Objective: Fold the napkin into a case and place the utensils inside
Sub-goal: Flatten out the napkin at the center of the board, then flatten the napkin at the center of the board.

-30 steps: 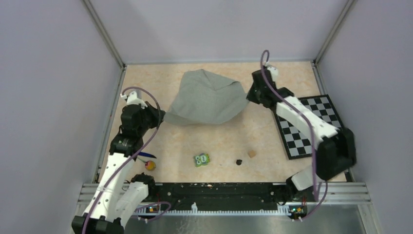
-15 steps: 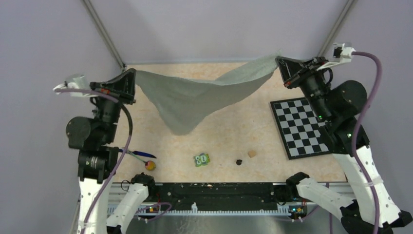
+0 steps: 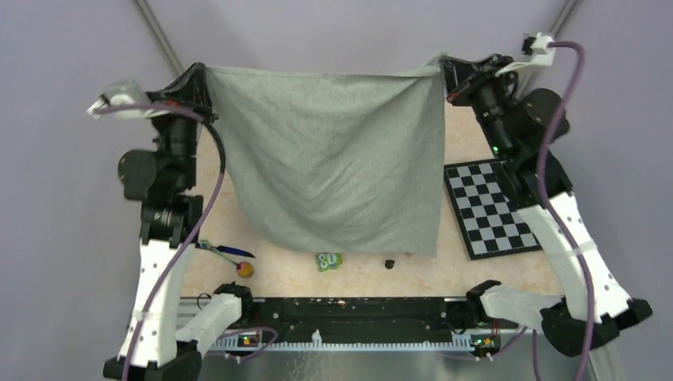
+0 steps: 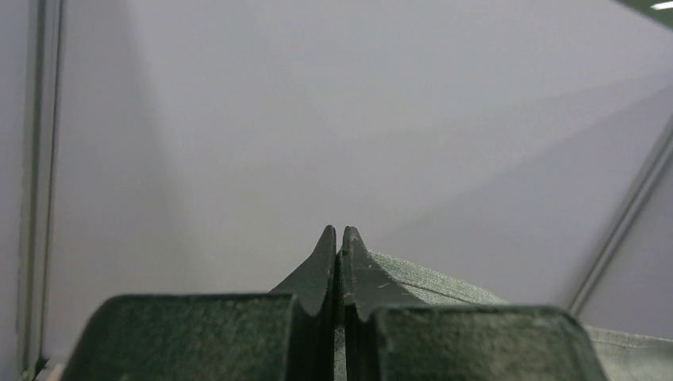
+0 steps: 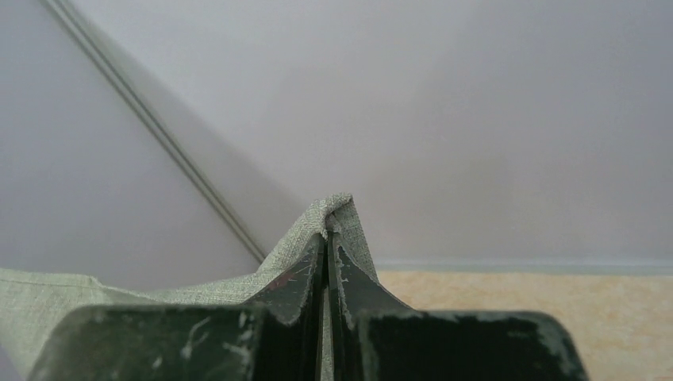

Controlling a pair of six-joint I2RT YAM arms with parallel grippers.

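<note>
1. Top view: I've got the napkin (image 3: 333,159) off the desk (image 3: 357,274) and strung between both arms. The left jaws are pinched on its top left corner, the right jaws on its top right corner.
2. The top edge runs left to right, pulled nearly straight, and the cloth hangs from it as one broad open sheet. It is about as wide as it is deep, so I can't call a long axis.
3. In this view the bottom hem crosses just above the green owl block (image 3: 328,260) and a small dark piece (image 3: 390,263). The right side edge drops beside the checkerboard mat (image 3: 492,206).
4. The utensils lie on the desk near the left arm's base. The blue piece (image 3: 230,251) points roughly left to right, with the yellow-orange head (image 3: 246,269) just beside it.
5. Left wrist view: the jaws are pressed tight together, and grey napkin (image 4: 421,278) spreads out to their right.
6. Right wrist view: the jaws are clamped on a corner of the napkin (image 5: 301,230) that peaks above the tips. The cloth trails off left, and the desk (image 5: 516,317) shows at the right.
</note>
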